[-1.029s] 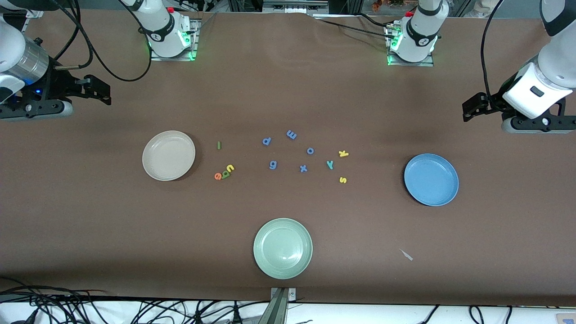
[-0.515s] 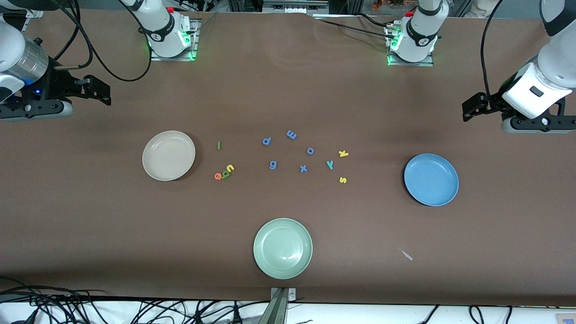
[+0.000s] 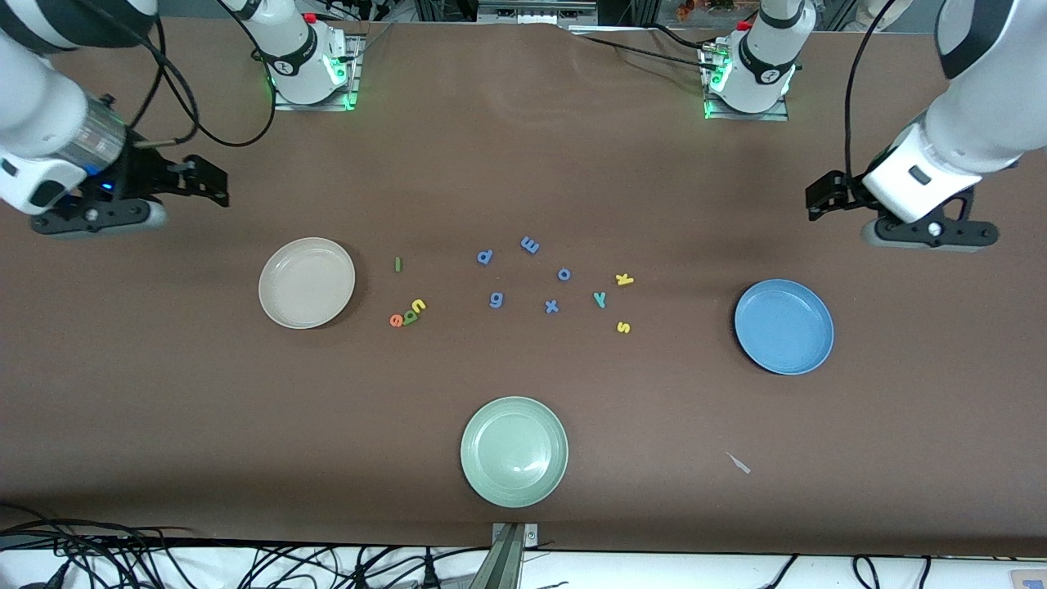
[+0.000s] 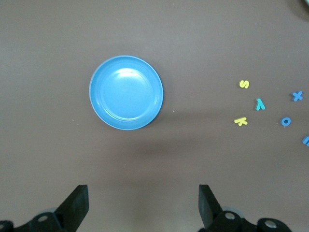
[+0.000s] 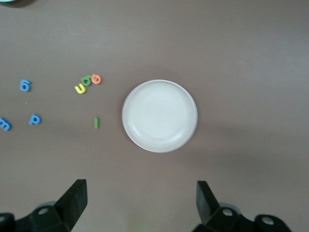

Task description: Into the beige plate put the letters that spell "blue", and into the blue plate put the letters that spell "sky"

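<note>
**Both pincers spread, letters loose on table**

Left pincer (image 4: 140,205) spread wide, empty, over bare table (image 3: 523,164) near blue plate (image 3: 784,326). Right pincer (image 5: 140,203) likewise spread, empty, near beige plate (image 3: 307,282). Green "l" (image 3: 398,263), then "u", "b", "e" cluster (image 3: 407,313), beside beige plate. "k" (image 3: 624,279), "y" (image 3: 599,299), "s" (image 3: 623,327) toward blue plate. Both plates empty.
</note>
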Robot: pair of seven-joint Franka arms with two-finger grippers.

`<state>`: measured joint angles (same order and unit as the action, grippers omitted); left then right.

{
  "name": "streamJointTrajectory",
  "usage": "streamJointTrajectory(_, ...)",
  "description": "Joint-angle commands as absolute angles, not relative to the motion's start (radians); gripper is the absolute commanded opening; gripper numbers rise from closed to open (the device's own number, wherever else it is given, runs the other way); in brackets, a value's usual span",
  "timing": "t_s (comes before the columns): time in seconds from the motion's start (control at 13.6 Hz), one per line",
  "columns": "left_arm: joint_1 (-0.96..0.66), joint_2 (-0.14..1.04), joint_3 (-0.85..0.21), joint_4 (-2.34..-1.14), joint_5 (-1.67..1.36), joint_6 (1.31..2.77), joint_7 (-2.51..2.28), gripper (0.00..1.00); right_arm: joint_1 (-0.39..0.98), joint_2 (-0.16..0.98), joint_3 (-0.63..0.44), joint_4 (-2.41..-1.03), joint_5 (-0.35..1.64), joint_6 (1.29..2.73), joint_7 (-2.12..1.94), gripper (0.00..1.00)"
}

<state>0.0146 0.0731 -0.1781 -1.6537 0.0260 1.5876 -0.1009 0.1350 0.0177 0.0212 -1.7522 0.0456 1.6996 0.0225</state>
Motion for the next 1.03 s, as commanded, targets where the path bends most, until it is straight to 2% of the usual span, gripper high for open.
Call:
streamJointTrajectory(0.0, 0.017, 0.169, -0.179, -1.606, 0.025, 1.577, -0.086, 1.00, 0.137, -0.005, 0.093, -1.922, 0.077, 1.875, 0.154, 1.00)
streamJointTrajectory(0.15, 0.015, 0.213, -0.179, -1.600, 0.018, 1.583, -0.103, 1.00, 0.137, -0.006, 0.132, -1.992, 0.077, 1.940, 0.205, 1.00)
streamJointTrajectory(0.44, -0.017, 0.343, -0.181, -1.548, 0.009, 1.620, -0.367, 1.00, 0.137, -0.006, 0.208, -2.261, 0.077, 2.276, 0.285, 1.00)
streamJointTrajectory(0.74, -0.066, 0.435, -0.181, -1.546, 0.009, 1.764, -0.705, 1.00, 0.138, 0.096, 0.319, -2.322, 0.072, 2.439, 0.393, 1.00)
streamJointTrajectory(0.96, -0.147, 0.564, -0.178, -1.561, 0.024, 1.931, -0.991, 1.00, 0.173, 0.213, 0.327, -2.404, 0.072, 2.673, 0.455, 1.00)
